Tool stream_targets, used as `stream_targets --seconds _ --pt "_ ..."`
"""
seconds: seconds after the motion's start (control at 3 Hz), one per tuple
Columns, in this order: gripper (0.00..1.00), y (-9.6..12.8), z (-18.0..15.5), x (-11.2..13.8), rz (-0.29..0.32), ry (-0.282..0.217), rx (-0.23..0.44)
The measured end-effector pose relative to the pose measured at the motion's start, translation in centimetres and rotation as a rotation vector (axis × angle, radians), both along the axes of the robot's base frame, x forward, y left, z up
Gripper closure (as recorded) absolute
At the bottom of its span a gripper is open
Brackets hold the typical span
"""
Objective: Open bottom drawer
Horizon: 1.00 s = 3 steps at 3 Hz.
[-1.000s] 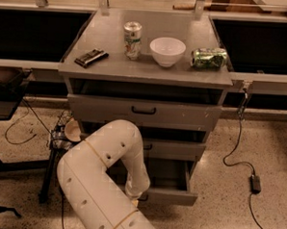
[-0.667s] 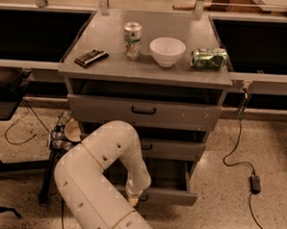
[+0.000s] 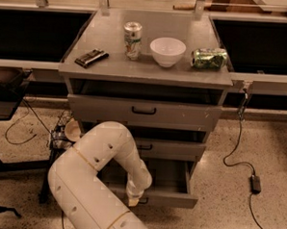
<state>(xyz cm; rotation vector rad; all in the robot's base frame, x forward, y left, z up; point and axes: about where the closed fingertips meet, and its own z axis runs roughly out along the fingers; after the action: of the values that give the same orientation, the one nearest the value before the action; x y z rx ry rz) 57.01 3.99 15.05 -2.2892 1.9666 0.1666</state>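
The bottom drawer [image 3: 170, 199] is the lowest of three grey drawers in the cabinet and stands pulled out, its empty inside [image 3: 169, 174] showing. My white arm reaches down from the lower left to its front. The gripper [image 3: 133, 201] sits at the drawer's front edge, right at the small black handle [image 3: 143, 201], which is mostly covered by it. The middle drawer [image 3: 170, 149] and the top drawer [image 3: 143, 112] sit further in than the bottom one.
On the cabinet top [image 3: 112, 66] stand a soda can [image 3: 133, 40], a white bowl [image 3: 167, 51], a green can lying on its side [image 3: 209, 58] and a dark bar [image 3: 91, 58]. Cables and a power brick [image 3: 255, 184] lie on the speckled floor at right; clutter sits at left.
The bottom drawer has come out slightly further; the arm and gripper hold about the same place at the bottom drawer's front.
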Motion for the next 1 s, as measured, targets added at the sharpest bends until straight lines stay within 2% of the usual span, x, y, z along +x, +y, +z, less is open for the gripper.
stream_targets --seconds 0.33,0.67,1.0 --pt "0.85 -0.2 -0.2 -0.8 0.004 0.02 -0.012" --pt "0.71 0.0 -0.3 -1.0 0.006 0.024 -0.011" --pt "0.49 0.2 -0.4 -2.5 0.02 0.07 -0.007"
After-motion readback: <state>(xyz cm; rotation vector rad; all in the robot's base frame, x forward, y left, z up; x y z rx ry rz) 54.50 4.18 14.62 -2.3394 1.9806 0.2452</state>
